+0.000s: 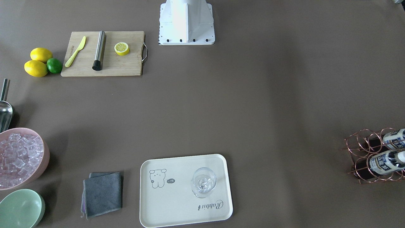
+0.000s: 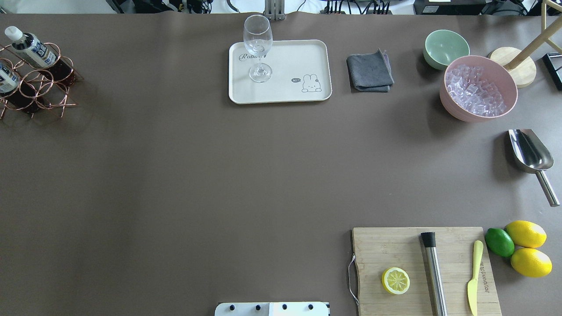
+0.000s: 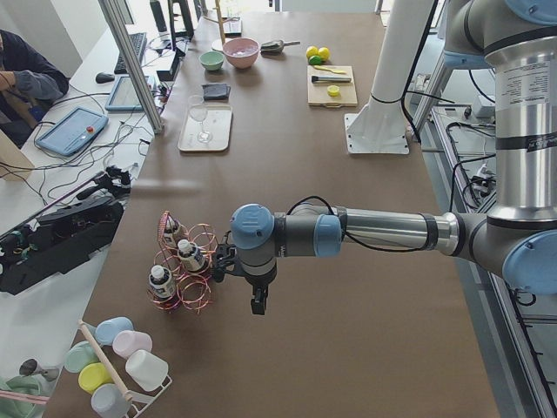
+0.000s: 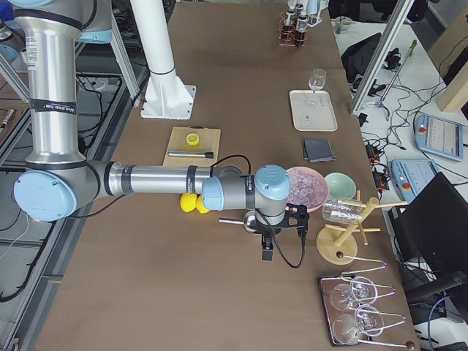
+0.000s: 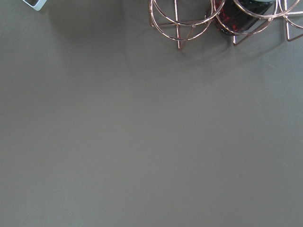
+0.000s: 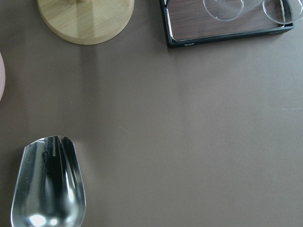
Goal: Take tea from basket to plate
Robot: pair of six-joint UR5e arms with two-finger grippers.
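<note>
The copper wire basket (image 2: 39, 83) stands at the table's far left end and holds the tea bottles (image 2: 33, 48), dark tea with white caps. In the exterior left view three bottles (image 3: 188, 254) show in it. The cream plate (image 2: 285, 61) lies at the far middle edge with a clear stemmed glass (image 2: 258, 48) on it. My left gripper (image 3: 258, 306) hangs just beside the basket (image 3: 187, 261), on the robot's side. My right gripper (image 4: 266, 256) hangs near the metal scoop. Both show only in side views, so I cannot tell if they are open or shut. The left wrist view shows the basket's lower rings (image 5: 189, 19).
A wooden cutting board (image 2: 423, 270) holds a lemon half, a steel rod and a yellow knife. Lemons and a lime (image 2: 499, 242) lie beside it. A pink ice bowl (image 2: 478, 90), a green bowl (image 2: 445, 48), a grey cloth (image 2: 369, 72) and a scoop (image 6: 47, 184) sit at the right.
</note>
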